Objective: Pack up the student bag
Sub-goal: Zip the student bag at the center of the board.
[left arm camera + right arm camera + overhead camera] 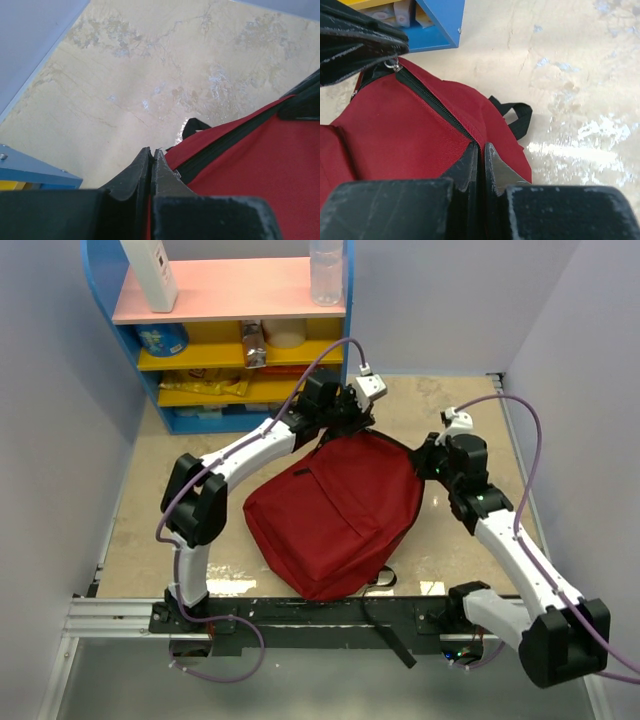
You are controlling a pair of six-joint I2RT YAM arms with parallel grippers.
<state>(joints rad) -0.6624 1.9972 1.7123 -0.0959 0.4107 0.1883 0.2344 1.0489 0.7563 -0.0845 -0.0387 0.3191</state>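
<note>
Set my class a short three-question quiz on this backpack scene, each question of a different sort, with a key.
1. True or false: the student bag lies on the table.
2. Choose one: the jaws of the left gripper and the right gripper are A) both shut, B) both wide open, C) one open and one shut.
3. Fill in: the blue shelf unit stands at the table's far ___ corner.

Key: 1 true; 2 A; 3 left.
</note>
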